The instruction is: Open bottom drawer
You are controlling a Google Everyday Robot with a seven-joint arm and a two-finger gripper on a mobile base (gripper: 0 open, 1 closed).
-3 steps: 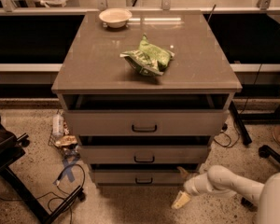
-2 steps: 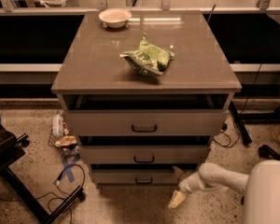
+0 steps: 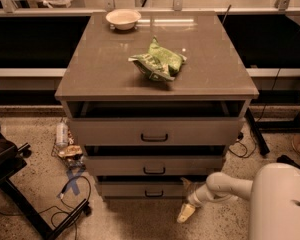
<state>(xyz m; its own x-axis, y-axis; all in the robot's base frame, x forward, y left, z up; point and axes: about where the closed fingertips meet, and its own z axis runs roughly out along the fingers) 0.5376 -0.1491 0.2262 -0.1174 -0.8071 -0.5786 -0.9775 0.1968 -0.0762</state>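
In the camera view, the cabinet stands mid-scene with its three drawers facing near. The bottom drawer (image 3: 125, 189) is the lowest, just above the floor, with a small black handle (image 3: 154, 193) at its centre. A dark strip shows above its front, so it looks shut or barely out. The gripper (image 3: 188, 203) hangs low at the right end of that front, right of the handle and close to the floor, on a pale arm reaching left from the robot's white body (image 3: 280, 204). It is spread wide open.

The likeliest trouble is a missed handle. The bar is short and shallow, and the gripper sits off to its right, so a slightly wrong approach could slide it along the flat front or off the bar mid-pull. A pull from the side could also skew the drawer and bind it. The middle drawer (image 3: 115, 165) overhangs just above, so a high approach might snag its lower edge, and a low one could scrape the floor.

The cabinet top (image 3: 100, 69) is smooth grey-brown and holds a crumpled green bag (image 3: 157, 64) and, at the far edge, a pale bowl (image 3: 123, 18). The top drawer (image 3: 110, 132) stands slightly out. The speckled floor (image 3: 140, 221) has a blue tape cross (image 3: 73, 180) and black cables (image 3: 72, 206) at the left.
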